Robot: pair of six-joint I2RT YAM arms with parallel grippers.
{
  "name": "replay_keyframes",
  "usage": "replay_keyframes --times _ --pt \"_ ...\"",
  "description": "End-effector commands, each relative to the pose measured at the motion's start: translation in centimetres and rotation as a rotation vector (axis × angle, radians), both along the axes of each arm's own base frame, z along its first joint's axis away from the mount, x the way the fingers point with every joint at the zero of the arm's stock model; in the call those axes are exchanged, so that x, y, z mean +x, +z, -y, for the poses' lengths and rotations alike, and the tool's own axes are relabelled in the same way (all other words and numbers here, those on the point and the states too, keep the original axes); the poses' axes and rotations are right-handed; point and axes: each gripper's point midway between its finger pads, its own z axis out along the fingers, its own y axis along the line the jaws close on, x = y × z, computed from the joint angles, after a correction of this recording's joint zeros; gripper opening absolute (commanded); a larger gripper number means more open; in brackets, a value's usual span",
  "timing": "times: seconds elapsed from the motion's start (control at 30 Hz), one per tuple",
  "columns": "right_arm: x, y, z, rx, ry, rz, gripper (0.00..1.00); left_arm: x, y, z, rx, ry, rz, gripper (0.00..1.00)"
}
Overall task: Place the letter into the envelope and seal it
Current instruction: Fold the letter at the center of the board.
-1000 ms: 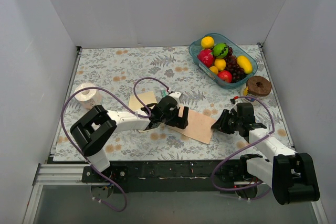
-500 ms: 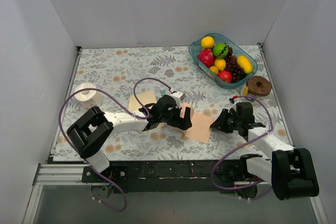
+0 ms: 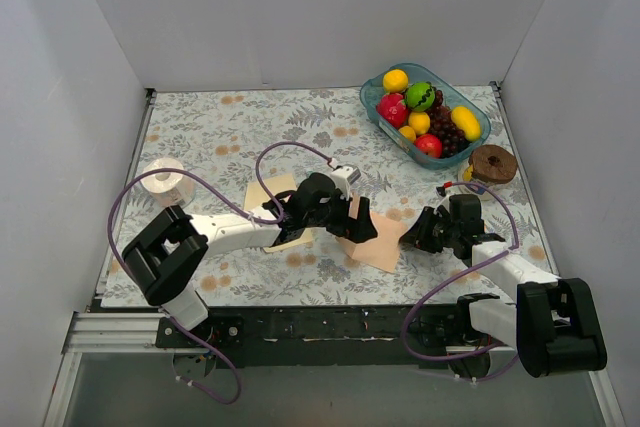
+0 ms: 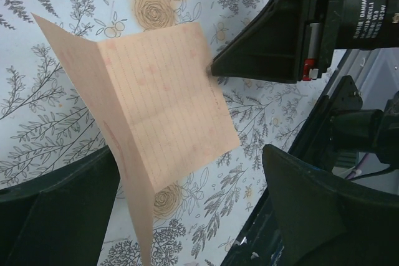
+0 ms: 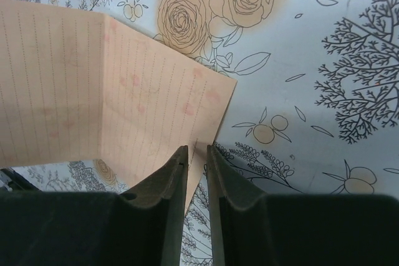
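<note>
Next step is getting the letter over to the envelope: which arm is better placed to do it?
Right, probably: the right pincer has the letter's edge pressed down under its fingertips, while the left pincer hangs wide open above it, gripping nothing. The envelope lies under the left arm.

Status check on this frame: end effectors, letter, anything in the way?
Left end effector open, straddling the letter. Right end effector pressing its edge down; sheet creased, outside the envelope. Left arm overlies envelope.
</note>
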Motion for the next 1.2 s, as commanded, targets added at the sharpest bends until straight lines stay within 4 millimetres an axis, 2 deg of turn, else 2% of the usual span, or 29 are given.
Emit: replay_keyframes --times 0.0,0.27,0.47,0.83,0.9,1.0,1.03,1.1,1.13,1.17 --pt "-3.0 -3.1 1.2 -0.068 -0.011 -0.131 0.26 -0.7 1.5 1.1 -0.087 -0.049 -0.021 0.92" --pt "-2.9 -3.2 1.0 -0.059 -0.003 -0.139 0.25 -1.6 2.1 2.4 -0.156 -0.103 -0.077 0.92" --pt "-3.0 -3.3 0.8 -0.049 0.0 -0.147 0.24 -2.4 1.7 3.2 -0.185 -0.144 -0.121 0.92" --pt "-2.9 -3.4 1.0 -0.062 -0.003 -0.158 0.25 -3.9 -1.2 3.5 -0.209 -0.172 -0.221 0.93" --pt "-2.9 -3.4 1.1 -0.071 -0.004 -0.159 0.28 -4.0 -1.8 3.3 -0.201 -0.167 -0.23 0.93" --pt "-2.8 -3.3 1.4 -0.09 -0.02 -0.161 0.41 -4.1 -2.3 3.1 -0.196 -0.159 -0.233 0.93" --pt "-2.7 -3.3 1.6 -0.096 -0.028 -0.158 0.51 -4.2 -2.4 3.1 -0.195 -0.162 -0.231 0.93" --pt "-2.5 -3.0 1.8 -0.108 -0.04 -0.157 0.61 -4.4 -3.0 2.9 -0.188 -0.16 -0.242 0.93" --pt "-2.4 -3.0 2.1 -0.123 -0.057 -0.16 0.69 -4.4 -3.2 2.8 -0.185 -0.159 -0.246 0.93" --pt "-2.5 -2.8 2.4 -0.136 -0.07 -0.167 0.71 -4.4 -3.4 2.7 -0.186 -0.155 -0.247 0.93"
